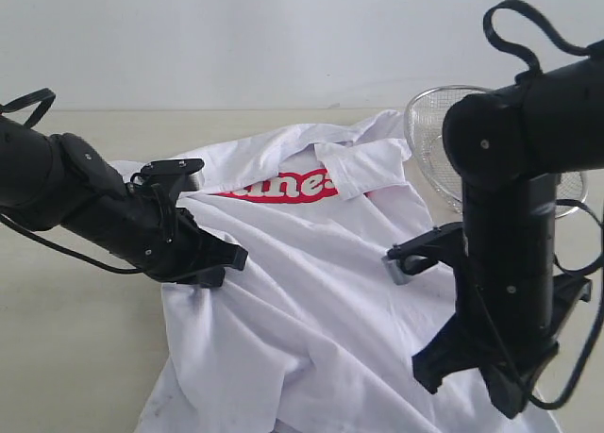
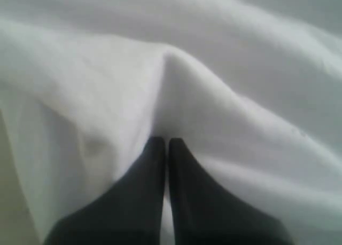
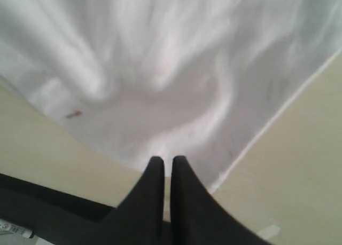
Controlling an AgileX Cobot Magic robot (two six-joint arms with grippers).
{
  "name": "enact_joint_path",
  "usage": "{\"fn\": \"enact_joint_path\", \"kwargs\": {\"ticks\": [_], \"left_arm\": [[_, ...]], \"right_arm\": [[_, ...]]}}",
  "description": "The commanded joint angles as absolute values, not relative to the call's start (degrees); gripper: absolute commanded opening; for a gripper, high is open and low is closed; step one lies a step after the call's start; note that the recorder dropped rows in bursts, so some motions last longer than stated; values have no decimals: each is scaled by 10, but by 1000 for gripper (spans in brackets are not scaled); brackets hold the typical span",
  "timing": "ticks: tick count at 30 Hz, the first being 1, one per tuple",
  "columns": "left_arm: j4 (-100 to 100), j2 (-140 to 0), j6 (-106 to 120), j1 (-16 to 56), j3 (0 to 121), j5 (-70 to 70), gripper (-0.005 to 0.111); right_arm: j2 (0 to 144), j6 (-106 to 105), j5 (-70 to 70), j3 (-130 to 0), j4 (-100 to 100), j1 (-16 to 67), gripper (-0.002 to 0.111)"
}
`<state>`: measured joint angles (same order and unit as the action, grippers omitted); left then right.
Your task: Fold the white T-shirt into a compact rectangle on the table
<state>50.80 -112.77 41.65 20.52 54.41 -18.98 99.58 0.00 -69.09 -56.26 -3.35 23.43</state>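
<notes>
The white T-shirt (image 1: 311, 291) lies wrinkled and spread across the table (image 1: 75, 358), with part of its red lettering (image 1: 283, 186) showing near the far side. My left gripper (image 2: 166, 142) is shut on nothing at the shirt's left edge, low over the table (image 1: 225, 260). My right gripper (image 3: 166, 159) is shut on nothing above the shirt's hem (image 3: 160, 122) at the near right, where creases run toward the fingertips and bare table (image 3: 299, 165) shows on both sides. In the exterior view the right arm's fingertips show at the lower right.
A round silver wire-mesh basket (image 1: 436, 131) stands at the back right, just beyond the shirt and partly behind the right arm. Bare tabletop lies to the left of the shirt. A pale wall runs behind the table.
</notes>
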Motion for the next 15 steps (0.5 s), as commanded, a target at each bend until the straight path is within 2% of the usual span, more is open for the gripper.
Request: {"fn": "enact_joint_path", "kwargs": {"ticks": [1, 4, 6, 11, 15], "left_arm": [[486, -1142, 421, 199, 533, -178, 5], [486, -1129, 421, 199, 533, -178, 5], [486, -1097, 424, 199, 533, -185, 5], [486, -1020, 424, 199, 533, -232, 5], [479, -963, 396, 200, 506, -321, 5]], "right_arm": [[947, 14, -700, -525, -8, 234, 0], [915, -23, -696, -527, -22, 234, 0], [903, -34, -590, -527, -88, 234, 0], [967, -36, -518, -527, -95, 234, 0], [1043, -51, -527, -527, -86, 234, 0]]}}
